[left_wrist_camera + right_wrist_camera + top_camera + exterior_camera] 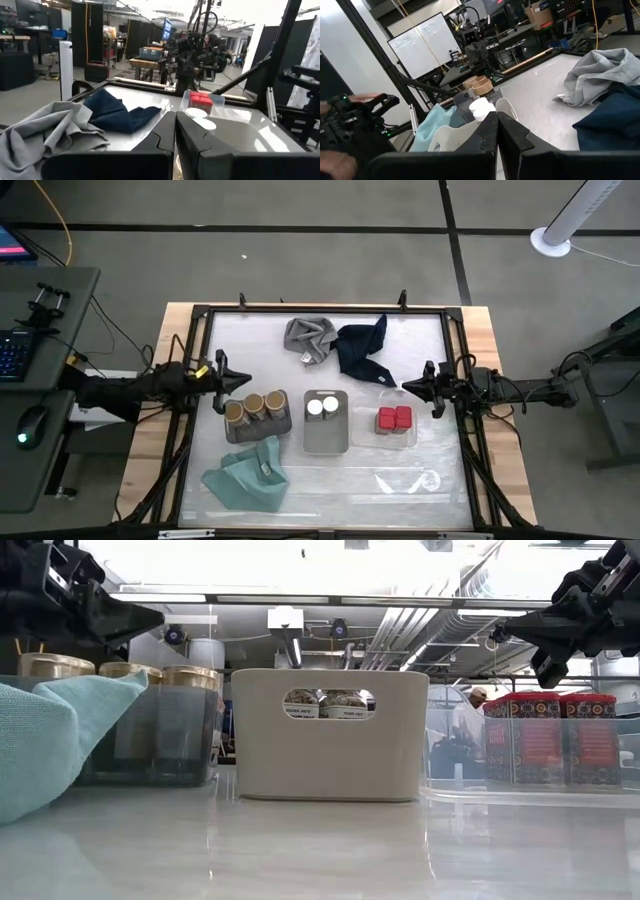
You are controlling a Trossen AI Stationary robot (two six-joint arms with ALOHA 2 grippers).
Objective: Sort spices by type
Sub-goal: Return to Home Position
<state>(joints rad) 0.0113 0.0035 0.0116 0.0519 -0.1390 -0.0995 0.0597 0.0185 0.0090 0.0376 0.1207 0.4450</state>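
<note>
At the front of the bench (340,485) a crumpled teal cloth (243,478) laps against a smoky plastic bin (240,434) holding three round tan-topped jars (254,403). Beside it an opaque grey bin (326,442) holds two white-topped jars (315,407), and a clear bin (396,441) holds two squarish red cans (386,419). Just beyond, the left gripper (246,380) and right gripper (404,385) hover, jaws together, holding nothing. Farthest lie a rumpled grey cloth (308,337) and a navy cloth (362,350), touching.

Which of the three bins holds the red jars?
The transparent bin; the dark bin holds tan-topped jars, the grey bin white-topped jars.
</note>
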